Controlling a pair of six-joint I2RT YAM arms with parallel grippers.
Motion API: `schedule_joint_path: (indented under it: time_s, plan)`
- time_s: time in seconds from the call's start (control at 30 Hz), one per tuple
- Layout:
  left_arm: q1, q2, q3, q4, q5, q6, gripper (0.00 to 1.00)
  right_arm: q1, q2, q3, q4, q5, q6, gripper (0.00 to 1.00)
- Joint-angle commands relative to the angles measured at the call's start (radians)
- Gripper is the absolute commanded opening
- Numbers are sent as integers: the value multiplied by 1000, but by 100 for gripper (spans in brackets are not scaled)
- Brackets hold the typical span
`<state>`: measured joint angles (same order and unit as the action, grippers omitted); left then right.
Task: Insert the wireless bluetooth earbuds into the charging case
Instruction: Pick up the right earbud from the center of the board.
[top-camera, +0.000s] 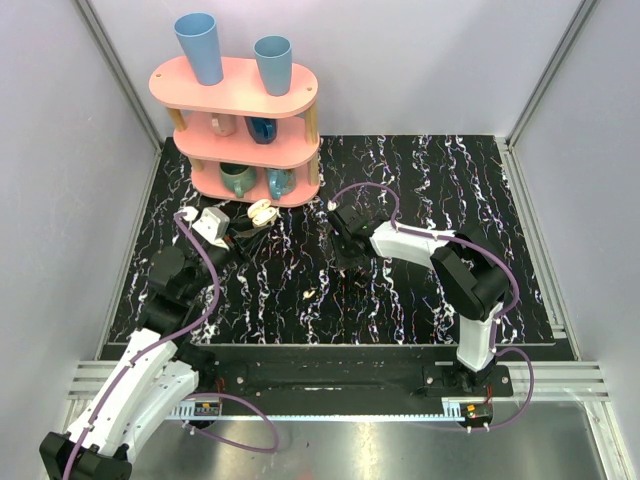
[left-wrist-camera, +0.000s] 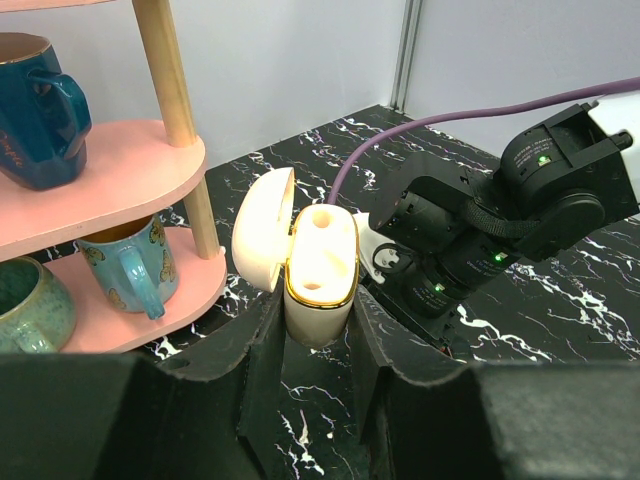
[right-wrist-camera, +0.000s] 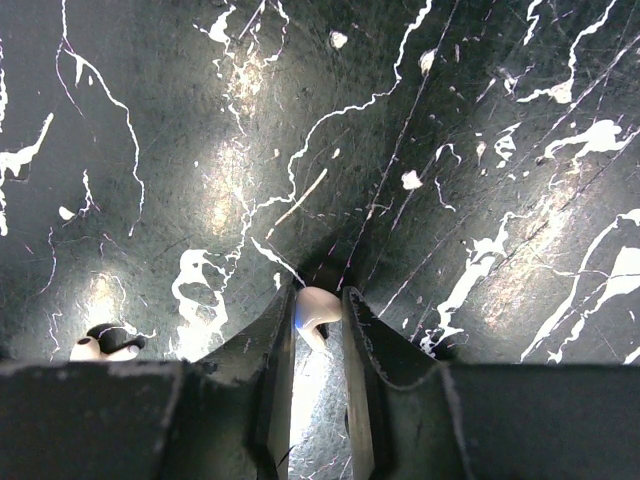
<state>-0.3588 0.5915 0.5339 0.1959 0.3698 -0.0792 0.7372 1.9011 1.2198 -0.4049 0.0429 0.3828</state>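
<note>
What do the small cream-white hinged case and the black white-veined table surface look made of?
Cream-white hinged case: smooth glossy plastic, probably; soft highlights, gold-coloured rim. Black white-veined table surface: marble-patterned, semi-gloss; glare shows, but stone, laminate or mat cannot be told.

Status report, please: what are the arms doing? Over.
Left gripper shut on open charging case. Right gripper pinching earbud on mat. Second earbud loose nearby. Nothing blocking.

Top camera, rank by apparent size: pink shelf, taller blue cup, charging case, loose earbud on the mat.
Largest to smallest: pink shelf, taller blue cup, charging case, loose earbud. The cup sits nearer the camera, but the order holds.
</note>
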Motion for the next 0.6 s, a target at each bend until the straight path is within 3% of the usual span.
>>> schedule_joint_path:
  time_s: [0.0, 0.57]
  plan:
    - [6, 5, 8, 45, 12, -8, 0, -5, -17, 18, -35, 26, 14, 18]
    - [4, 74, -1, 102, -20, -39, 0, 22, -438, 18, 80, 254, 87, 17]
